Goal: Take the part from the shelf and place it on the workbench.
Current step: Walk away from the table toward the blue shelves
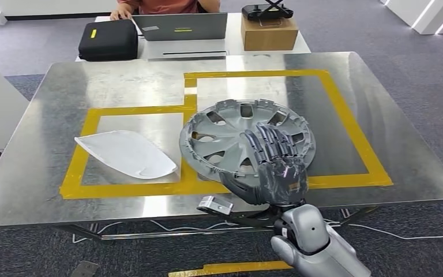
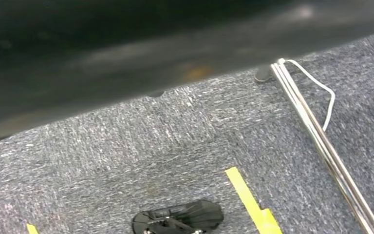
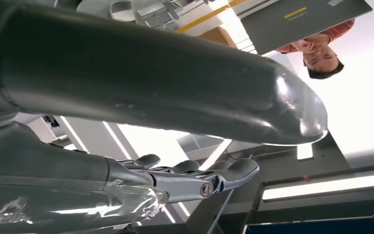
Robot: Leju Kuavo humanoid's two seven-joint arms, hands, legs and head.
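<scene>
The right hand point(image 1: 277, 161) lies over the near edge of the hubcap point(image 1: 239, 135), its dark fingers point(image 1: 268, 144) stretched across the spokes from above; the right wrist view shows the fingers point(image 3: 195, 173) extended side by side and the thick thumb apart from them, so the hand is open and clear of the part. The hubcap sits on the steel workbench point(image 1: 392, 115), face down with its ribbed back up, straddling the yellow tape point(image 1: 346, 109) between the larger marked box and the smaller one; part of its near rim overlaps the front tape line. Just beside it, in the smaller box, lies a white cover point(image 1: 127, 153), close but apart from the hubcap. Judging by this, the part is down and the release is done; what is left is to back away: keep the fingers open, lift straight up so nothing snags in the openings, and avoid dragging the part toward the table edge or into the white cover. The left hand hangs low, and its wrist view looks at carpet point(image 2: 126, 156). A person sits at the far desk behind a laptop point(image 1: 179, 26).
</scene>
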